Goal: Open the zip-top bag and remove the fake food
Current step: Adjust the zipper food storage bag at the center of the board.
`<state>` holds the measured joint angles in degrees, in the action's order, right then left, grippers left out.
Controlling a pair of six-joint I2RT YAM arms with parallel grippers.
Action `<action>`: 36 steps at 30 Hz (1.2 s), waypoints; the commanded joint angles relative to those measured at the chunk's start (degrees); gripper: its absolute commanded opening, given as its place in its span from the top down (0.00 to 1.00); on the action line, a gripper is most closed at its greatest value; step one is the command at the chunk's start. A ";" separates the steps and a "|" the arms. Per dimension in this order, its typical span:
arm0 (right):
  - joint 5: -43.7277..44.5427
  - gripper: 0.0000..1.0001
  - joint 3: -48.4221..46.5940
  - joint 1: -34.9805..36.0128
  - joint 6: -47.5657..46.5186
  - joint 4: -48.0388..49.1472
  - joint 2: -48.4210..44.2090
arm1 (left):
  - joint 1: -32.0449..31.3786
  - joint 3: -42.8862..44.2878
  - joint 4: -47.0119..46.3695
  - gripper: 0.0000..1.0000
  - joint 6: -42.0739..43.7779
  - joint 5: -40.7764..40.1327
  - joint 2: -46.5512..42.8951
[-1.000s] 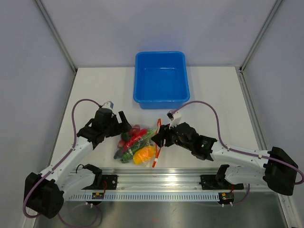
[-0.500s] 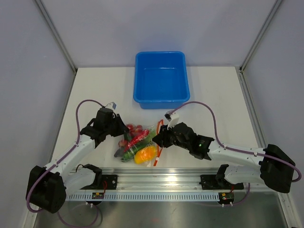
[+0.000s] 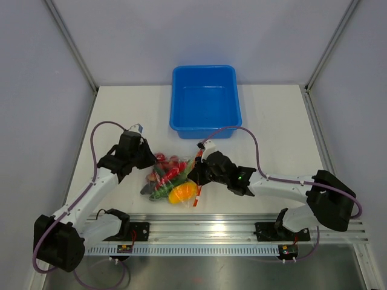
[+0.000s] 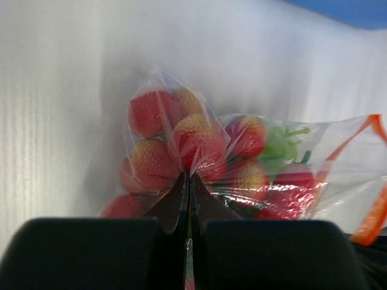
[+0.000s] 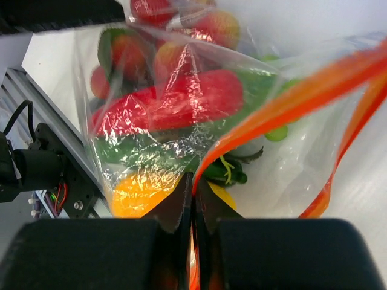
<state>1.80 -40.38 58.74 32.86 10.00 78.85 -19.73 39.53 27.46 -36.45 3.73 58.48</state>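
Observation:
The zip-top bag point(image 3: 175, 181) lies between my two arms, mouth to the right. Through its clear plastic show the fake food: red and yellow balls point(image 4: 181, 142), a red chili point(image 5: 175, 103), green vegetables point(image 5: 151, 151) and an orange pepper point(image 5: 139, 193). My left gripper point(image 3: 149, 159) point(image 4: 188, 180) is shut on a fold of the bag's plastic at its closed end, by the balls. My right gripper point(image 3: 196, 173) point(image 5: 193, 181) is shut on one lip of the mouth, on the orange-red zip strip point(image 5: 302, 96). The two strips stand apart, so the mouth gapes.
A blue tub point(image 3: 205, 128) stands just behind the bag, toward the back of the table. The metal rail point(image 3: 199, 226) with the arm bases runs along the near edge. Grey walls close in the left, right and back.
Both grippers have closed, the left on the bag's plastic and the right on the zip strip. The right arm has reached further left and the bag has shifted slightly.

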 commanded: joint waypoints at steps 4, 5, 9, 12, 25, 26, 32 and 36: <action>-4.79 0.94 -6.90 0.32 0.10 3.89 6.40 | 0.65 13.20 5.40 1.00 -0.20 -10.57 -0.12; -4.79 0.94 -8.38 0.32 -0.16 3.45 6.93 | 0.65 15.29 5.58 1.00 -0.29 -11.80 0.40; -6.45 0.92 -13.05 0.23 -1.83 1.52 11.31 | 1.62 17.86 6.73 1.00 0.32 -13.04 4.27; -9.00 0.58 -13.76 0.23 -2.36 3.70 13.25 | 1.88 15.94 4.62 1.00 0.59 -13.31 5.85; -3.05 0.29 -7.35 0.23 -6.93 0.73 4.13 | 1.88 14.96 0.49 1.00 2.78 -15.68 13.23; -2.16 0.28 -7.08 0.32 -7.28 -0.93 3.25 | 1.97 14.96 0.31 1.00 2.87 -16.64 13.68; 4.69 0.24 -5.32 0.32 -9.13 -3.92 -2.47 | 1.88 14.26 -2.50 1.00 3.93 -17.70 15.00; 12.59 0.28 -7.95 0.32 -10.36 -9.28 -1.86 | 1.88 14.09 -3.29 1.00 4.45 -18.67 15.35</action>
<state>6.20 -46.19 58.76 24.95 5.87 77.03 -18.00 53.47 28.60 -33.30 -12.34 73.45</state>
